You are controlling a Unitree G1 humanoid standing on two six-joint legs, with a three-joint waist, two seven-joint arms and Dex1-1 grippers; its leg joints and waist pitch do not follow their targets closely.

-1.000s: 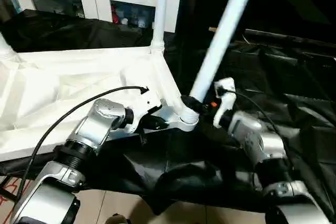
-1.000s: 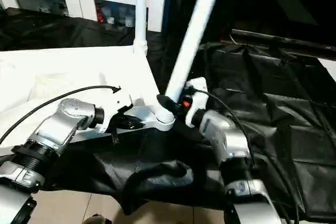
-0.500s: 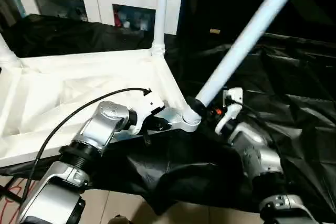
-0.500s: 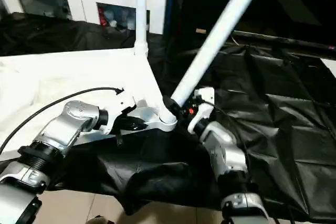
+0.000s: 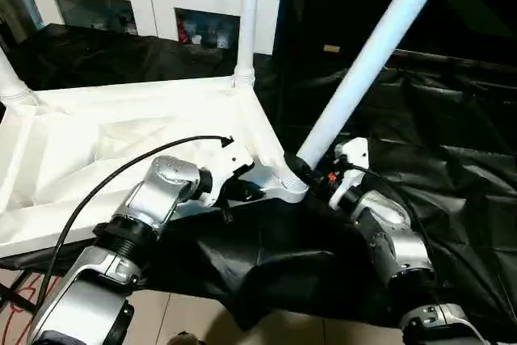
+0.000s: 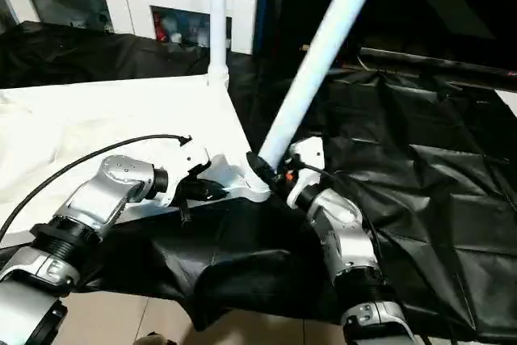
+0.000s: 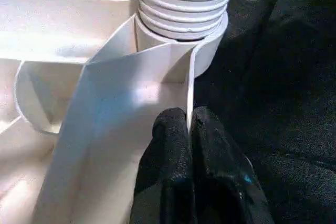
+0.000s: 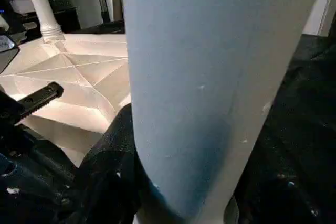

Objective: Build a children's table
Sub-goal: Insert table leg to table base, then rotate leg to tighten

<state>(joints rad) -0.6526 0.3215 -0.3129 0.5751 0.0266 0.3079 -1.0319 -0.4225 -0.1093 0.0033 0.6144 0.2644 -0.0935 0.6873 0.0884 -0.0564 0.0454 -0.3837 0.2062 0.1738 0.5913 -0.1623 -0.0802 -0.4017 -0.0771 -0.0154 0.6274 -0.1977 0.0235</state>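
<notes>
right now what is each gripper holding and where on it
Left gripper pinches a thin rib of the tabletop beside the near corner socket. Right gripper clamps the tilted leg at its base.

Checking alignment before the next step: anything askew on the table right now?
Yes. The long white tubular leg at the near corner socket leans steeply away to the right, while the far white leg stands upright. The right gripper grips its base; the left gripper pinches the white tabletop's rim beside the socket.
</notes>
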